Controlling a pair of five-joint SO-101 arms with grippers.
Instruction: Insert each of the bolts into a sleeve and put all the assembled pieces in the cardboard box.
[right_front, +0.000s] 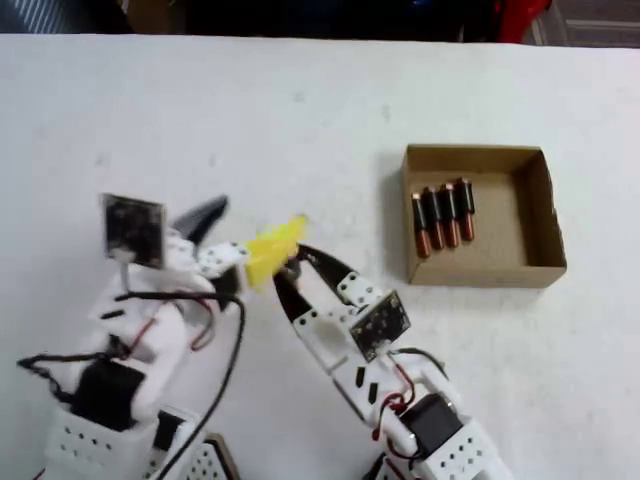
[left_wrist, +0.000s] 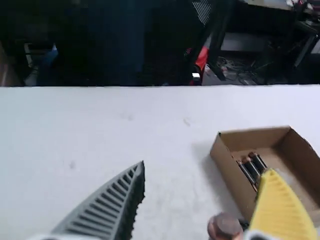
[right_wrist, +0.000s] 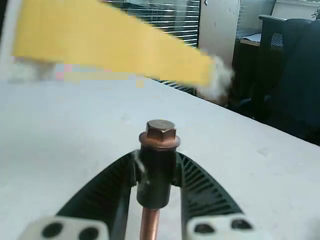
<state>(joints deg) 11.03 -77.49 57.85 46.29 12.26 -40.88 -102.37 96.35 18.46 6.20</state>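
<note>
My right gripper (right_front: 288, 264) (right_wrist: 156, 159) is shut on a black sleeve (right_wrist: 156, 175) with a copper bolt (right_wrist: 160, 132) through it; the hex head sits on top and the shank sticks out below. It is held upright just left of the cardboard box (right_front: 530, 255). My left gripper (right_front: 258, 218) (left_wrist: 206, 171) is open, its yellow finger (right_front: 272, 247) (left_wrist: 280, 210) (right_wrist: 115, 47) right beside and above the held piece and its grey finger (right_front: 205, 216) (left_wrist: 112, 207) further left. The bolt head (left_wrist: 225, 226) shows by the yellow finger. Several assembled pieces (right_front: 443, 217) (left_wrist: 251, 167) lie side by side in the box (left_wrist: 225, 150).
The white table (right_front: 250, 110) stretches bare behind and to the left of the arms. Its far edge meets a dark room with chairs. The box stands at the right, close to both grippers.
</note>
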